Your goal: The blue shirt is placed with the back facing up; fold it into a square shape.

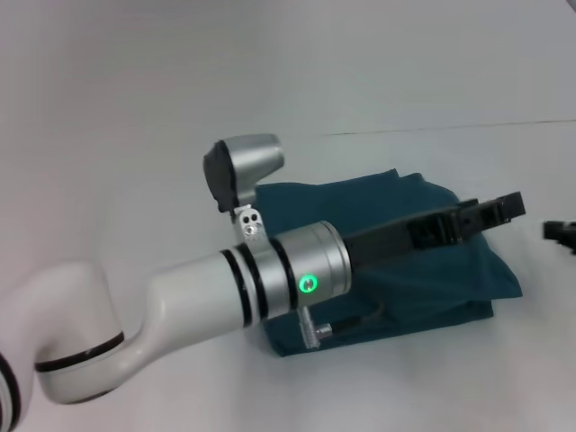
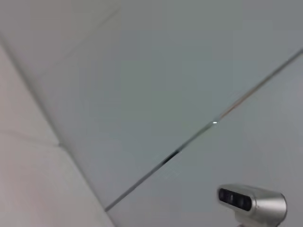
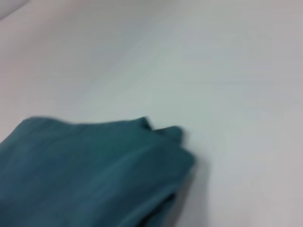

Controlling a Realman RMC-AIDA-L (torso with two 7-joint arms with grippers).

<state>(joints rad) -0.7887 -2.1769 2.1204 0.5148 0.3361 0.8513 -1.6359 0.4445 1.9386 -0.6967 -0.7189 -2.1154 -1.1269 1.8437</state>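
The blue shirt (image 1: 432, 270) lies folded into a compact, roughly rectangular bundle on the white table, plain side showing. My left arm reaches across it from the lower left. Its black gripper (image 1: 504, 209) sits at the bundle's far right upper edge, high above the cloth. Only a sliver of my right gripper (image 1: 560, 232) shows at the right border, a short way off the shirt's right side. In the right wrist view a folded corner of the shirt (image 3: 94, 175) rests on the table. The left wrist view shows none of the shirt.
The white table (image 1: 135, 180) spreads around the shirt, with a thin seam line (image 1: 450, 128) behind it. The left arm's silver wrist camera (image 1: 243, 171) stands over the shirt's left edge. The left wrist view faces pale panels and a silver camera head (image 2: 251, 203).
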